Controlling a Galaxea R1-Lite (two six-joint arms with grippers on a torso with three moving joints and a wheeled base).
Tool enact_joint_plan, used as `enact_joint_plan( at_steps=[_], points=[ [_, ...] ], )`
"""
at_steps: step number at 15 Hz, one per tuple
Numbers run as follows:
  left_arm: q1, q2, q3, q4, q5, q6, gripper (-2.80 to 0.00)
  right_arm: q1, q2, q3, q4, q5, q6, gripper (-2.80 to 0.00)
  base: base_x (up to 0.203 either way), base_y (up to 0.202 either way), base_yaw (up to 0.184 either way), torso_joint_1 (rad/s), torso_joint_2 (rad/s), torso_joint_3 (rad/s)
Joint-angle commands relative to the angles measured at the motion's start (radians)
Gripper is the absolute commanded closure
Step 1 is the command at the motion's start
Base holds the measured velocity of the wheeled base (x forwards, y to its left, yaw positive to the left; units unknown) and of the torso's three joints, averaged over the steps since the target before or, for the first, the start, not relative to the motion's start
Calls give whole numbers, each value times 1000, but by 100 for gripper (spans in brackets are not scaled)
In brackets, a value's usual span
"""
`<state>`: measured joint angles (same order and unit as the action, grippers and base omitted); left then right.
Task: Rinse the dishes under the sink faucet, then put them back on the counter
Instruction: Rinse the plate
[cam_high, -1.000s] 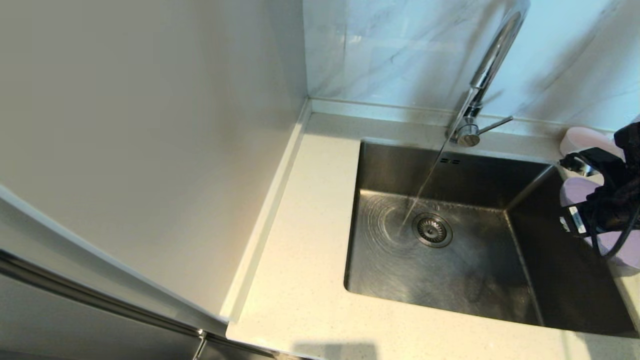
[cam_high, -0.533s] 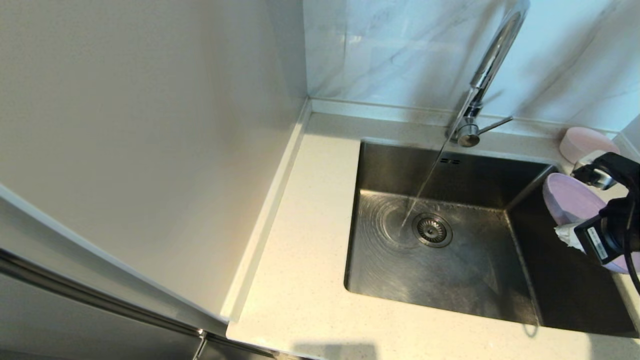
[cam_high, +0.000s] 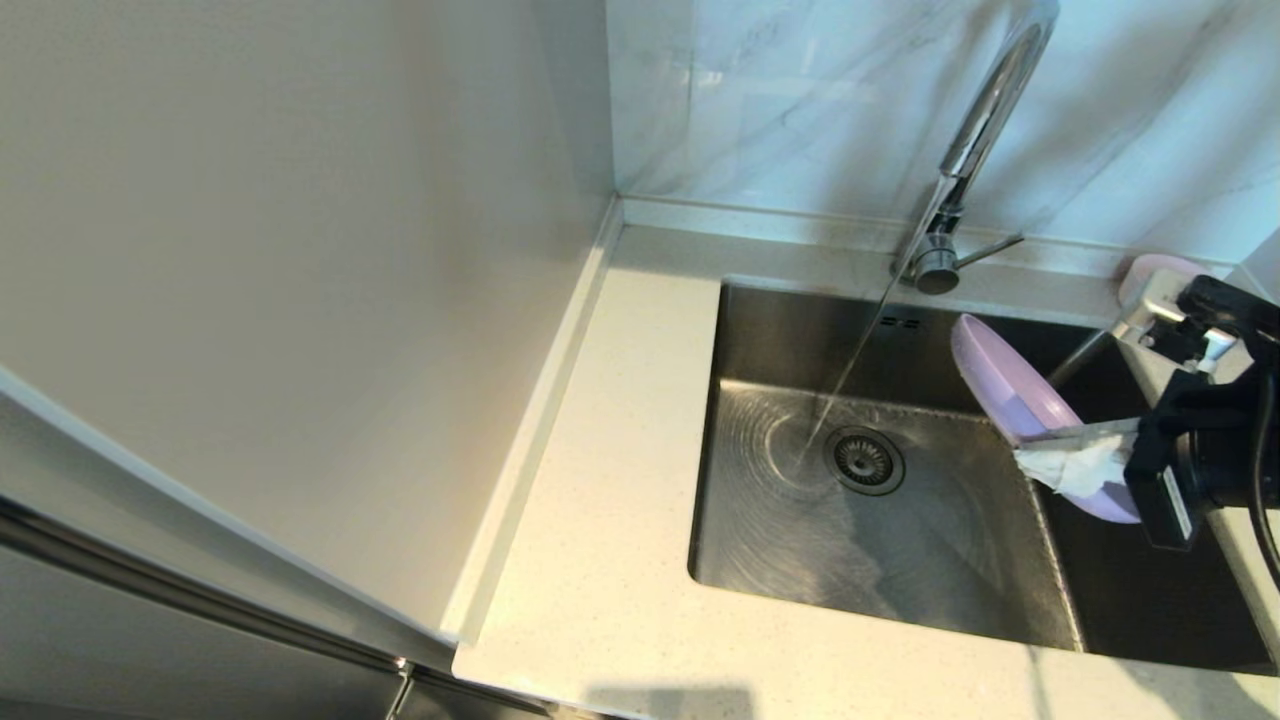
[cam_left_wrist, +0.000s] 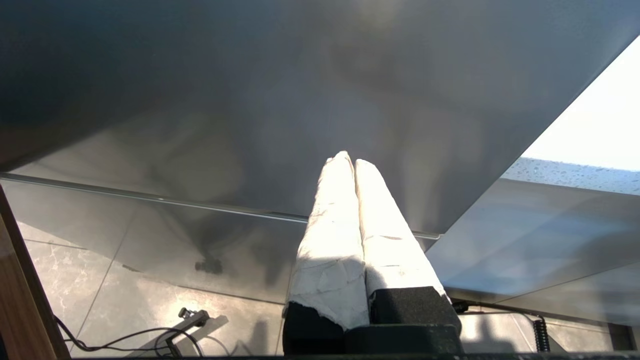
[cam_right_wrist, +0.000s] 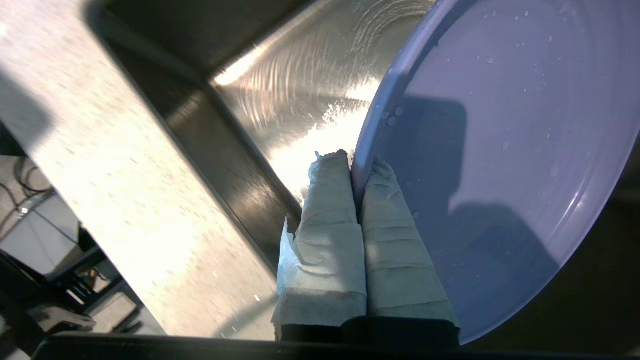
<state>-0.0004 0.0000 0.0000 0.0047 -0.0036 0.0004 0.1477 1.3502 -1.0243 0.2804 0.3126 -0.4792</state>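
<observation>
At the near edge, the counter (cam_high: 620, 560) runs pale and speckled along the front and left side of the sink (cam_high: 900, 540). Out of the head view, the left gripper (cam_left_wrist: 352, 165) hangs parked over a tiled floor beside a grey cabinet panel, its two wrapped fingers pressed together with nothing between them. Over the right half of the sink, the right gripper (cam_high: 1045, 455) reaches in from the right, its wrapped fingers (cam_right_wrist: 325, 240) clamped on the rim of the plate (cam_high: 1010, 410), one inside the dish and one behind it. The plate is tilted steeply, nearly on edge, its hollow facing right toward the arm, with small drops on its inner face. It hangs above the basin floor, right of the drain (cam_high: 865, 460). A thin stream of water (cam_high: 850, 375) slants from the faucet (cam_high: 965, 170) to the basin floor just left of the drain, clear of the plate. On the counter at the back right corner, the bowl (cam_high: 1155, 275) shows partly behind the arm.
</observation>
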Motion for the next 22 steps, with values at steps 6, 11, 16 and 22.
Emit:
enact_joint_plan(
  at_steps=[6,11,16,22],
  points=[
    [0,0,0,0,1,0,0,262,83,-98,-6,-157,155,0,0,0,0,0,0,0],
    [0,0,0,0,0,0,0,302,169,-221,-9,-283,278,0,0,0,0,0,0,0],
    [0,0,0,0,1,0,0,303,219,-253,-55,-342,321,0,0,0,0,0,0,0],
    [0,0,0,0,1,0,0,302,267,-316,-54,-402,324,0,0,0,0,0,0,0]
  ],
)
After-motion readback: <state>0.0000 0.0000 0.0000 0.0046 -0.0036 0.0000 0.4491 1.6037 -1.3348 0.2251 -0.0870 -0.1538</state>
